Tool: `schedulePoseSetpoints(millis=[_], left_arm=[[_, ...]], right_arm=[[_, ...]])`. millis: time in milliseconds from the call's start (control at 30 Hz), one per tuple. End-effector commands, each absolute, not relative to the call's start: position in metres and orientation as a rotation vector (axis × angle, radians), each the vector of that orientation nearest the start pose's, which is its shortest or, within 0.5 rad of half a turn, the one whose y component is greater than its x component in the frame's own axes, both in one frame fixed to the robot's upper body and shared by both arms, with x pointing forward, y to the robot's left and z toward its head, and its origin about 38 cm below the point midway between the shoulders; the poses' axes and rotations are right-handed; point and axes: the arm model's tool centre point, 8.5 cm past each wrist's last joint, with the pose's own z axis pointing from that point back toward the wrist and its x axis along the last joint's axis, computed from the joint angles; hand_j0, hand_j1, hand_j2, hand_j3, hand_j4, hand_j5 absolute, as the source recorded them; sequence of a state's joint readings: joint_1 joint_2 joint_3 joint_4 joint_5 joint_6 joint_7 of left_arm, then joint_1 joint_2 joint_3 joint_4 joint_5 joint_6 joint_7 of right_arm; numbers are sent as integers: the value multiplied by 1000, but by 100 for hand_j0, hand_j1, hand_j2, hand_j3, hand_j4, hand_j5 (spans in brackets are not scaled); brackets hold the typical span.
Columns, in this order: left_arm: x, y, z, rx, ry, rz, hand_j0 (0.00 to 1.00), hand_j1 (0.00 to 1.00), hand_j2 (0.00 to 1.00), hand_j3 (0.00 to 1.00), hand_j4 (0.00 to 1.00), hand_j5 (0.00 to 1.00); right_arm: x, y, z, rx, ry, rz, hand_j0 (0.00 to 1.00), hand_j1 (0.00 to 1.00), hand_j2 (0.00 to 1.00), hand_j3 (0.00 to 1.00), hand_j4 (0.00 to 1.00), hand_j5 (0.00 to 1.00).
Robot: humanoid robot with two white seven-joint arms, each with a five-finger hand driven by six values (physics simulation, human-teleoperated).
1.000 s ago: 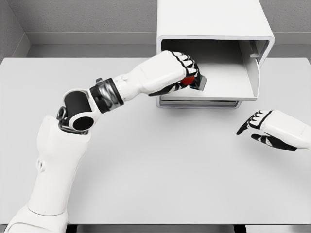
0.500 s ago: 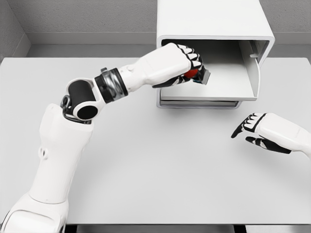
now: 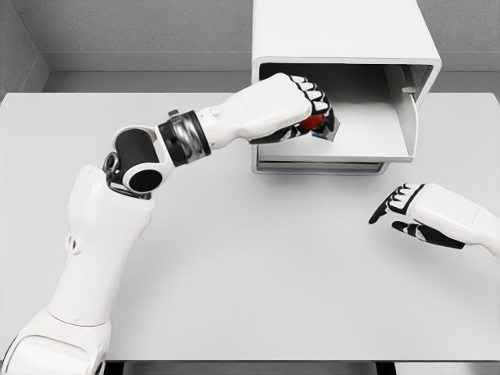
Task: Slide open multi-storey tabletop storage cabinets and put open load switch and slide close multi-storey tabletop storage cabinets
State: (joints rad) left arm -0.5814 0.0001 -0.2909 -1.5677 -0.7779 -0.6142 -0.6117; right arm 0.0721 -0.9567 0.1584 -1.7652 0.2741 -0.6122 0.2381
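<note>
Left arm comes in from the lower left corner, upper arm rising over the desk (image 3: pixel 234 273), elbow bent above the left half of it, forearm running right and away toward the cabinet.

Right hand (image 3: pixel 426 215) hovers over the right side of the desk, near the right edge, in front of the cabinet and well apart from it. Fingers loosely spread, thumb apart from the rest, nothing in them.

Left hand (image 3: pixel 285 105) is at the mouth of the open drawer (image 3: pixel 367 129), knuckles up, fingers curled tight around the switch (image 3: pixel 319 125). Only a red part and a dark blocky corner of the switch show below the fingertips; the rest is hidden by the hand. Switch is over the left front part of the drawer floor. Can't tell if it touches the floor or is held just above it, the hand blocks that.

Drawer is pulled out toward the camera from the cabinet (image 3: pixel 344 31), its front panel at the right, floor pale. Another drawer front shows just beneath it, flush.

Cabinet is white, rounded corners, standing at the far edge of the desk, right of centre, grey wall behind it.
</note>
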Motion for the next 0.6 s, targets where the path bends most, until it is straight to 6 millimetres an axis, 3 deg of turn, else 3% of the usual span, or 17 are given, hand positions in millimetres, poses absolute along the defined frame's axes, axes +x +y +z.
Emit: schedulePoseSetpoints(millis=[0, 133, 567], left_arm=[[426, 58, 270, -434, 2560, 2281, 56, 56, 56, 56, 56, 56], [426, 58, 271, -437, 2558, 2281, 63, 63, 63, 63, 63, 63], [426, 58, 270, -436, 2559, 2285, 66, 66, 66, 66, 66, 66]], right_arm=[[311, -350, 183, -307, -1657, 1726, 58, 58, 58, 58, 58, 58], [311, -350, 183, -307, -1657, 1726, 58, 58, 58, 58, 58, 58], [311, -350, 183, -307, -1657, 1726, 58, 58, 58, 58, 58, 58]])
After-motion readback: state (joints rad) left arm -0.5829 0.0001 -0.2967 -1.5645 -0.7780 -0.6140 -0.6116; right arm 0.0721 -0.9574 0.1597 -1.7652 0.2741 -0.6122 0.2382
